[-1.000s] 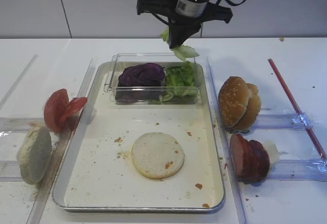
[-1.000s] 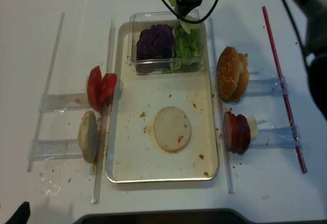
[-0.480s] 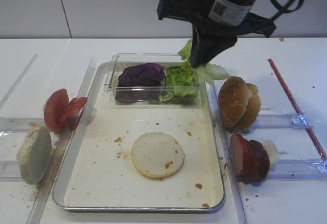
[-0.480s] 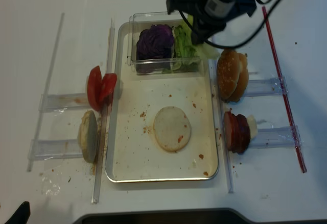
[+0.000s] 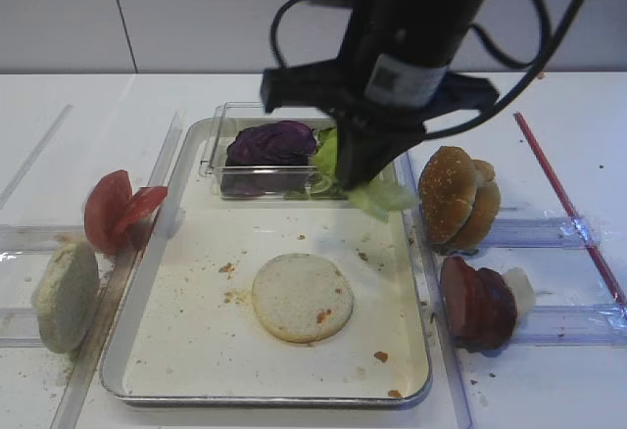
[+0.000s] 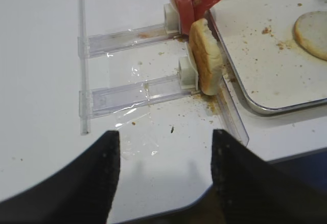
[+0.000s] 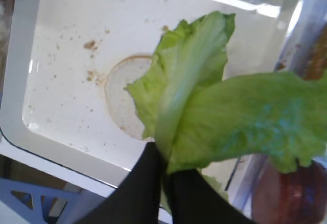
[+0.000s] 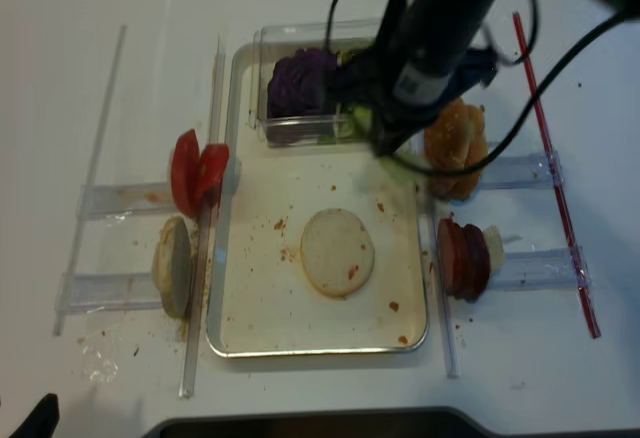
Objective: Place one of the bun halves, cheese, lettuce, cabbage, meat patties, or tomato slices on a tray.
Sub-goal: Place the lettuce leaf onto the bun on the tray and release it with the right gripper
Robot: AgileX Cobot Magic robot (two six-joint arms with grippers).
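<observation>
- A clear plastic container sits at the far end, inside the rim of the tray.
- Clear plastic rails lie left of the container, and another pair lies to its right.
- A red stick lies beyond the right-hand rails.
- Brown crumbs dot the white table near the left-hand rails.

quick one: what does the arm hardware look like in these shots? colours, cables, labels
Right arm: black, bulky housing with a flat crossbar, loose black cables looping off it, a white label with dark print on the front. Its fingers are slim, matte black, tapering. Left gripper shows only as two broad, dark, blurred fingers at the bottom of the left wrist view.
</observation>
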